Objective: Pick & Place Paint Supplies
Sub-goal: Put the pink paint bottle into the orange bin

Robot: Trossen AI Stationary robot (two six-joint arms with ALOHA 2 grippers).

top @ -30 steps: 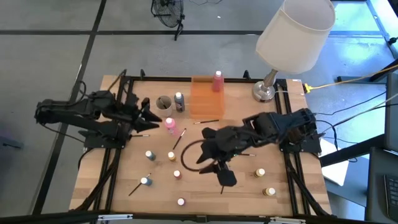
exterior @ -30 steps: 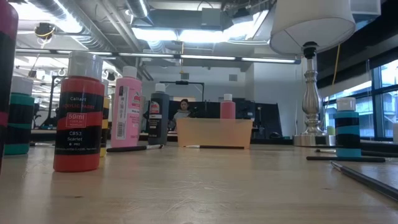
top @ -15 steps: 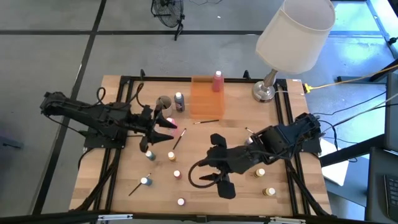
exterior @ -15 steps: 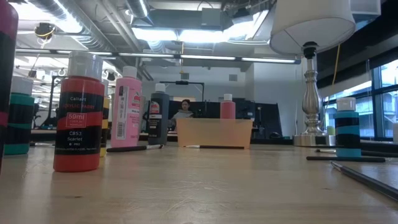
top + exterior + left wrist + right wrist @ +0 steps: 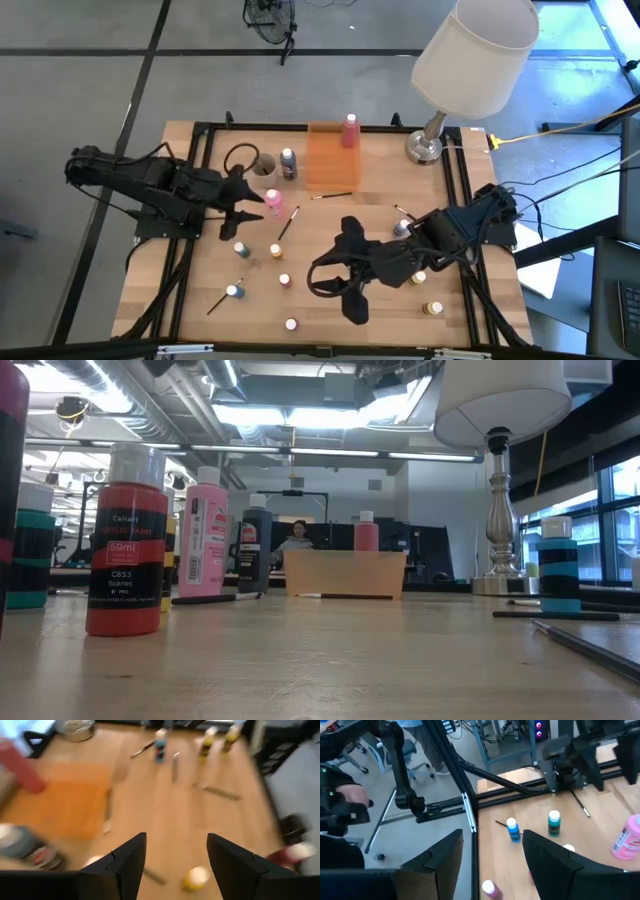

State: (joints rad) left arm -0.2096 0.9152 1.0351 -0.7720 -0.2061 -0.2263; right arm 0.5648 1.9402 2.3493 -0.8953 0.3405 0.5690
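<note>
Pale wood-grain table (image 5: 380,215), translucent orange plastic tray (image 5: 330,165), shiny metal lamp base (image 5: 424,148), matt white shade (image 5: 474,55).

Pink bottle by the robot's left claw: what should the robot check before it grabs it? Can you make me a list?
1. Left gripper fingers apart: ok, the left wrist view shows a wide gap with nothing between them.
2. Pink bottle standing and free: ok, it is upright on the table, well below the fingertips.
3. Fingers already around the bottle: no, they are still well above it.
4. Paintbrush out of the way: not ok, it lies just beside the pink bottle.
5. Right gripper clear of that spot: ok, it is over the table's near middle, open and empty.
6. Orange tray has room: ok, only one pink bottle stands at its far edge.
</note>
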